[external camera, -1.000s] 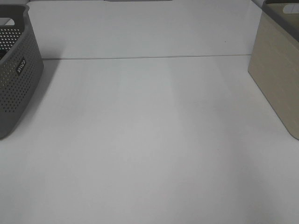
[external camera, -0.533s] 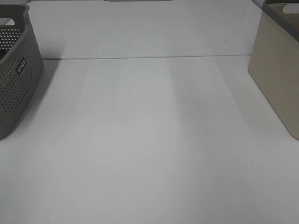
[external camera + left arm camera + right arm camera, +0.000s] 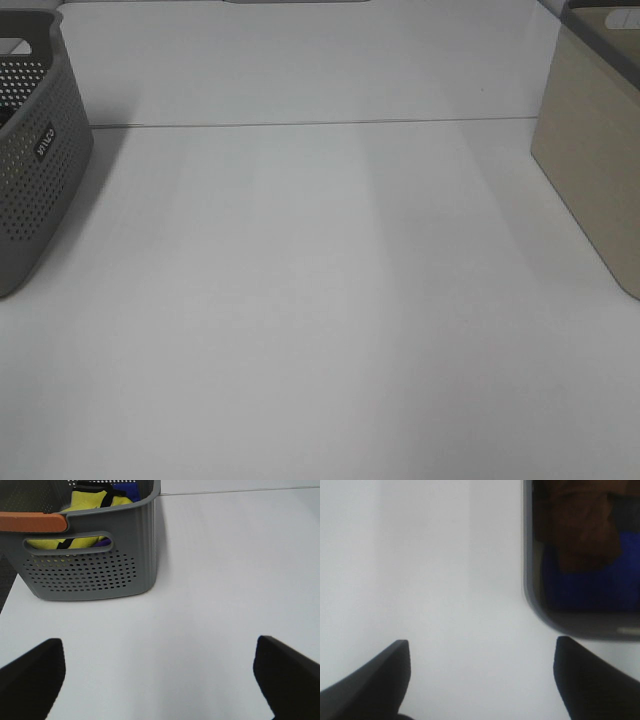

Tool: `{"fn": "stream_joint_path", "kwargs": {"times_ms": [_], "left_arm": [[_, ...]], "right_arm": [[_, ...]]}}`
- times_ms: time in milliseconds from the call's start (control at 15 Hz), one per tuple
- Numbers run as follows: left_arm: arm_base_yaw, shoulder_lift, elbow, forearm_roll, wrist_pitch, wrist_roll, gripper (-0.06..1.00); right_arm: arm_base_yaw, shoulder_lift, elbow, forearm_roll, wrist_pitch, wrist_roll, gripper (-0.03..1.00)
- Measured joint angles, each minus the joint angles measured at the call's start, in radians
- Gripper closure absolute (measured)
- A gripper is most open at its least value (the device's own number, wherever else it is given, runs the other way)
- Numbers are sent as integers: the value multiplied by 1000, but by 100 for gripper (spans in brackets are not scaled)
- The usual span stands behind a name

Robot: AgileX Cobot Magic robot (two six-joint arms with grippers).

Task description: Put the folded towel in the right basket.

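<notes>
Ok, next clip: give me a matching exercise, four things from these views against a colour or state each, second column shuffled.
Things:
1. perforated basket
2. solid-sided basket
3. cloth in the perforated basket
4. left end effector

Colour or state:
A. yellow
B. open, holding nothing
C. grey
D. beige

Pairs: 1-C, 2-D, 3-A, 4-B

The high camera looks down on the white worktop (image 3: 320, 300), a perforated grey plastic basket (image 3: 35, 150) at its edge. The left wrist camera faces that basket (image 3: 90, 560) closely. The right wrist camera looks steeply down beside the beige dark-rimmed basket (image 3: 580, 622).
</notes>
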Motion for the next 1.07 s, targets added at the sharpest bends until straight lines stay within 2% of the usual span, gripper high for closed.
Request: {"fn": "stream_joint_path", "kwargs": {"times_ms": [200, 467, 733, 933, 1067], "left_arm": [[0, 0, 0, 0, 0, 0, -3], [0, 0, 0, 0, 0, 0, -3], [0, 0, 0, 0, 0, 0, -3], [0, 0, 0, 0, 0, 0, -3], [0, 0, 0, 0, 0, 0, -3]], "right_arm": [[0, -241, 326, -6, -1, 0, 22], [0, -543, 595, -7, 0, 1, 22], [0, -819, 721, -12, -4, 1, 22], [0, -1024, 803, -17, -113, 1, 22], [0, -1146, 817, -32, -139, 1, 22]]}}
